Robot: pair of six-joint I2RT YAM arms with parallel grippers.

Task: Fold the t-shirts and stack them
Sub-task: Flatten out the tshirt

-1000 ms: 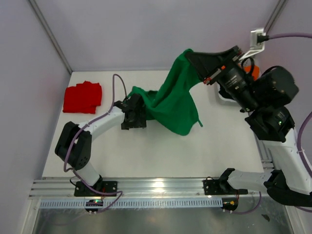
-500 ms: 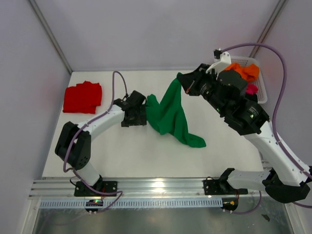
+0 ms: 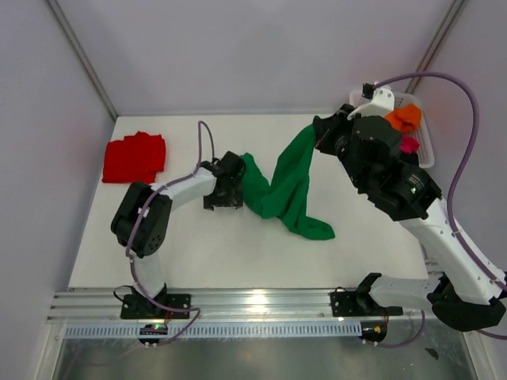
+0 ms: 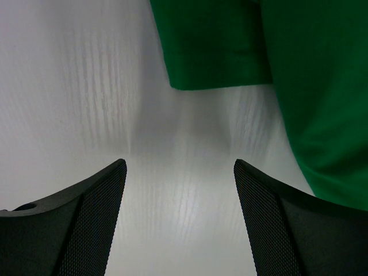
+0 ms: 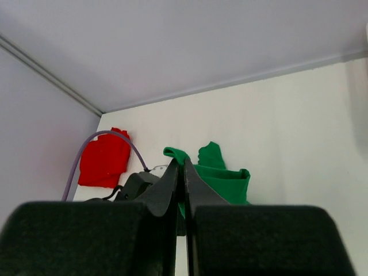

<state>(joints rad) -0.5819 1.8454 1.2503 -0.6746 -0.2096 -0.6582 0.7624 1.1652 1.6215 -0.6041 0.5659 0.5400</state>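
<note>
My right end effector is clamped shut on an upper edge of the bright green cloth t-shirt. It holds that part raised above the white counter, while the rest drapes down and the lower end lies on the surface near the middle. My left end effector hangs low over the counter just beside the shirt's left edge. Its fingers are spread wide with only bare counter between them, and a hemmed green sleeve lies just ahead of the tips. The folded red cloth t-shirt rests at the counter's far left, well apart. A crumpled orange cloth t-shirt and a magenta cloth t-shirt sit in the white plastic mesh basket at far right.
</note>
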